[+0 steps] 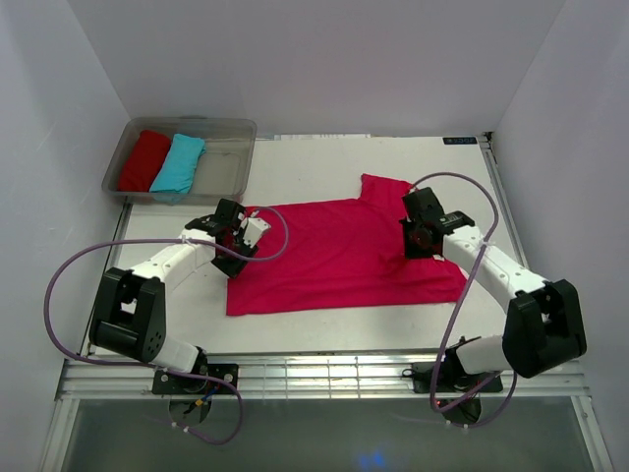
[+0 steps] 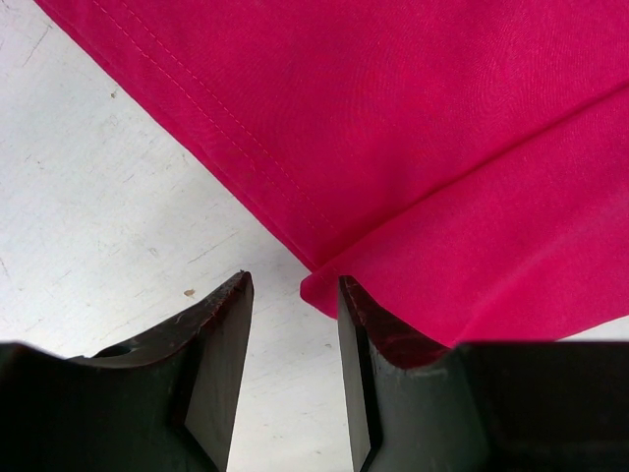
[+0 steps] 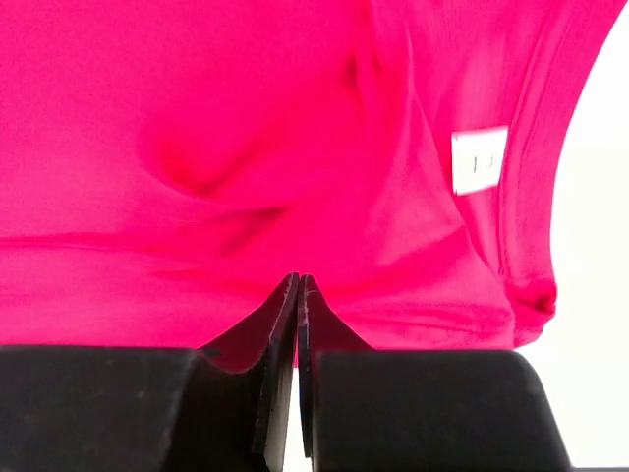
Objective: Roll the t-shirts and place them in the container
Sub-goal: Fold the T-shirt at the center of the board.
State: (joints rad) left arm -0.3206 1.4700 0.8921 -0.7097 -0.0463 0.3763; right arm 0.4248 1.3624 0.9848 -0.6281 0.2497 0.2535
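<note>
Clear bin (image 1: pixel 224 162) holds red t-shirt (image 1: pixel 144 160), turquoise t-shirt (image 1: pixel 181 163)

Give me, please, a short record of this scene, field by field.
garment in work: pink t-shirt, partly folded on the table
left pincer: open, with a folded corner of the shirt's edge just ahead of the gap
right pincer: shut, at the collar end of the shirt; cannot tell if it pinches cloth
label: white, sewn in by the collar
bin: clear, at the table's far left
bin contents: red t-shirt and turquoise t-shirt, rolled, side by side
</note>
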